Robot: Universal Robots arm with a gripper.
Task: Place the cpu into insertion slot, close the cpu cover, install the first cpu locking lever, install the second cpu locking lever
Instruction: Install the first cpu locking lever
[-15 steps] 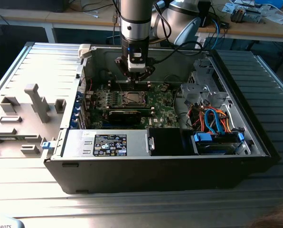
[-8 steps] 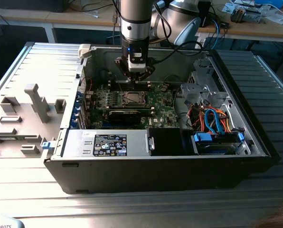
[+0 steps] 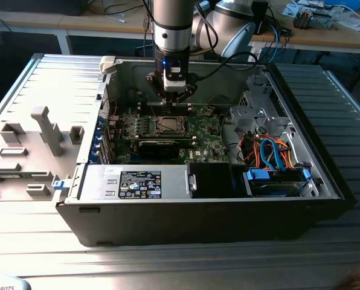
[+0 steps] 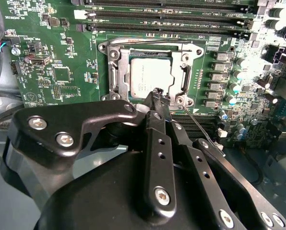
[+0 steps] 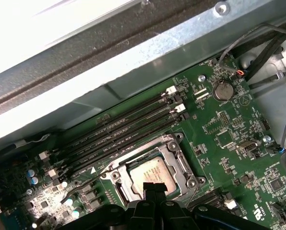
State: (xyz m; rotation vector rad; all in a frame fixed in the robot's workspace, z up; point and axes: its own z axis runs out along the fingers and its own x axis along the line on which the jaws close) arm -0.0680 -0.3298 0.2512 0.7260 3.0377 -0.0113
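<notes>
The cpu lies flat in the insertion slot on the green board, its silver top showing in both wrist views. The grey cpu cover lies down around it, framing the chip. My gripper is shut, its black fingertips pressed together just over the socket's edge at one corner of the chip. In the exterior view the gripper hangs straight down right behind the socket. A thin metal lever rod slants away from the socket corner beside the fingers.
Long black memory slots run along one side of the socket. A black expansion card sits in front of it. Case walls enclose the board, with a drive cage and cables on the exterior view's right and a power supply in front.
</notes>
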